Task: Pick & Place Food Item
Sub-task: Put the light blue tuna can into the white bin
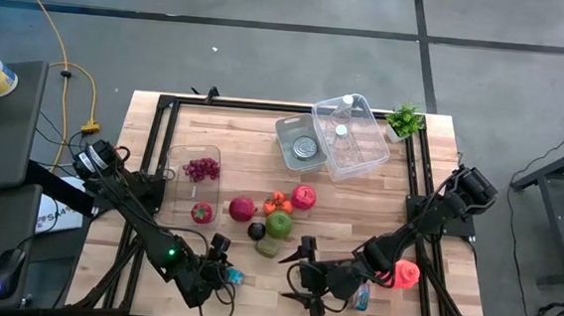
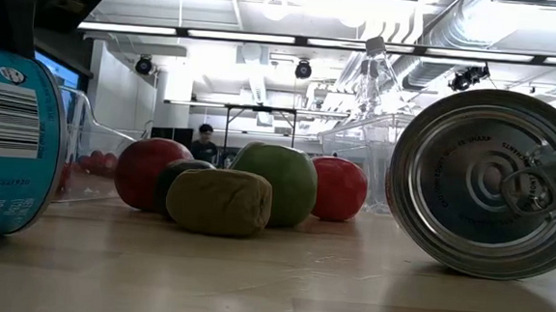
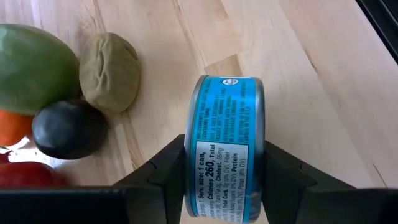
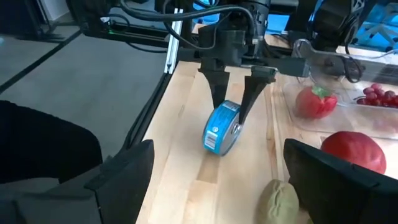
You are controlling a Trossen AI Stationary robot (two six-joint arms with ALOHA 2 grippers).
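A flat blue-labelled can point(image 3: 227, 143) stands on its curved wall near the table's front edge, left of centre point(image 1: 233, 275). My left gripper point(image 3: 225, 186) is shut on it; it shows from the front in the right wrist view point(image 4: 233, 99). My right gripper point(image 1: 303, 279) hangs open a little to the right of the can, its fingers wide apart point(image 4: 217, 152) and pointing at it, touching nothing. A second can point(image 2: 494, 184) lies on its side by the right arm, silver end showing. My left gripper pinches the blue can by its two flat ends, one finger point(image 3: 163, 180) on each; the silver end point(image 4: 235, 127) shows beside one finger. The fingers slant down from above and behind the can. It stands upright on its curved wall point(image 2: 3, 221), resting on the table.
Toy foods cluster mid-table: an olive lump point(image 1: 268, 246), a dark ball point(image 1: 256, 231), a green fruit point(image 1: 278, 224), red fruits point(image 1: 242, 209), a strawberry point(image 1: 202, 212). Grapes lie in a clear tray point(image 1: 200, 169). Clear bins point(image 1: 348, 133) and a plant point(image 1: 404, 120) stand at the far side.
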